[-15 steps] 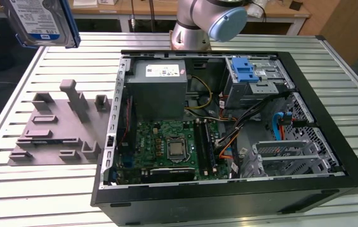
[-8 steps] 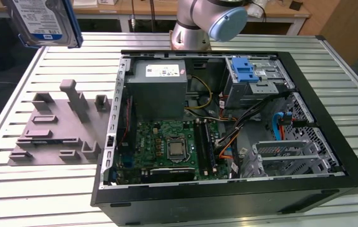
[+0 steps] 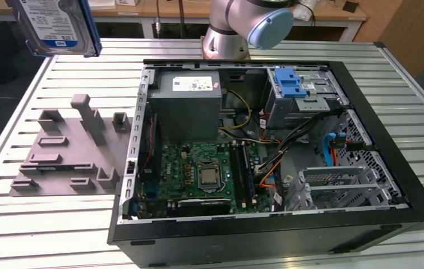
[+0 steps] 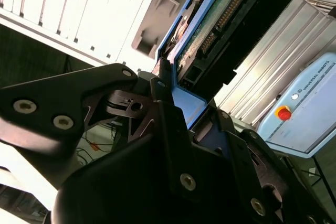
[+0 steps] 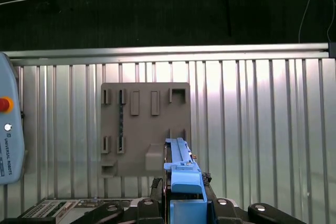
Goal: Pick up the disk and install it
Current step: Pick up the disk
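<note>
The disk (image 3: 51,25), a silver hard drive with a white-and-blue label in a blue carrier bracket, hangs high above the table's far corner at the exterior view's left. In the second wrist view its green circuit-board underside (image 4: 210,24) faces the camera, and my gripper (image 4: 178,98) is shut on the blue bracket end. In the first wrist view the disk (image 5: 181,163) shows edge-on, clamped in the gripper (image 5: 181,187), above the grey fixture plate (image 5: 144,129).
An open computer case (image 3: 272,227) lies on the slatted table, with a grey power supply (image 3: 185,106) and a blue-latched drive bay (image 3: 290,84) inside. The grey fixture plate (image 3: 62,151) lies beside it. The arm's base (image 3: 231,33) stands behind. A pendant (image 4: 304,108) lies nearby.
</note>
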